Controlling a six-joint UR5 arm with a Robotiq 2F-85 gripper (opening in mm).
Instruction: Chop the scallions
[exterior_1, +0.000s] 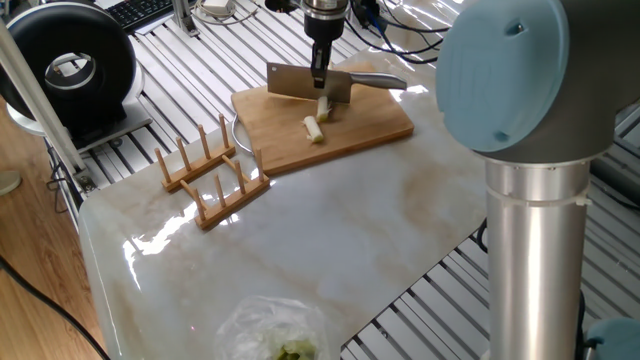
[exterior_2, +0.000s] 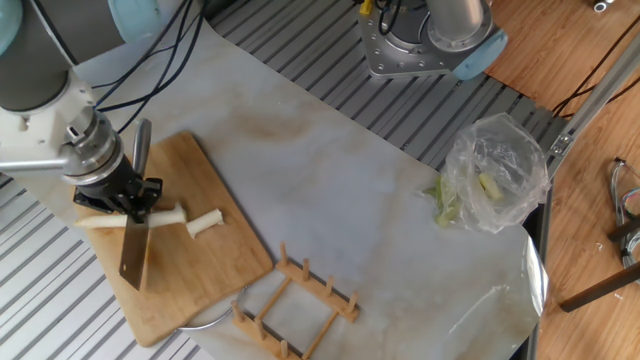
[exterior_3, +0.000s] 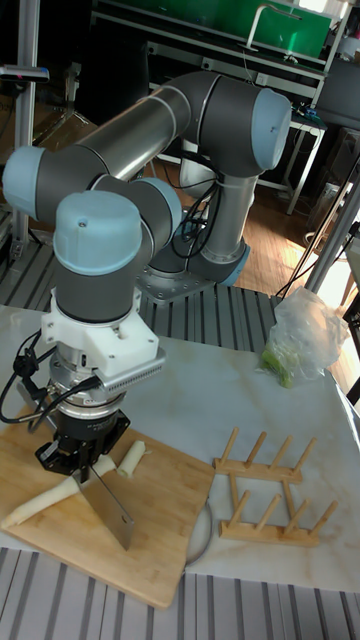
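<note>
A bamboo cutting board (exterior_1: 365, 130) (exterior_2: 205, 275) (exterior_3: 160, 535) lies at the table's corner. On it lie the scallions: a long pale stalk (exterior_2: 168, 214) (exterior_3: 40, 502) and a short cut piece (exterior_1: 313, 128) (exterior_2: 205, 223) (exterior_3: 131, 457). My gripper (exterior_1: 318, 72) (exterior_2: 122, 197) (exterior_3: 84, 462) is shut on the blade of a steel cleaver (exterior_1: 300, 84) (exterior_2: 135, 255) (exterior_3: 112, 512). The blade stands edge-down across the long stalk, just beside the cut piece. Whether the edge touches the stalk cannot be told.
A wooden peg rack (exterior_1: 212, 172) (exterior_2: 300, 295) (exterior_3: 265, 490) stands next to the board. A clear plastic bag with green bits (exterior_2: 490, 170) (exterior_3: 300, 345) (exterior_1: 275, 330) lies at the far table end. A metal loop handle pokes out from the board. A black round device (exterior_1: 70, 70) sits off the table.
</note>
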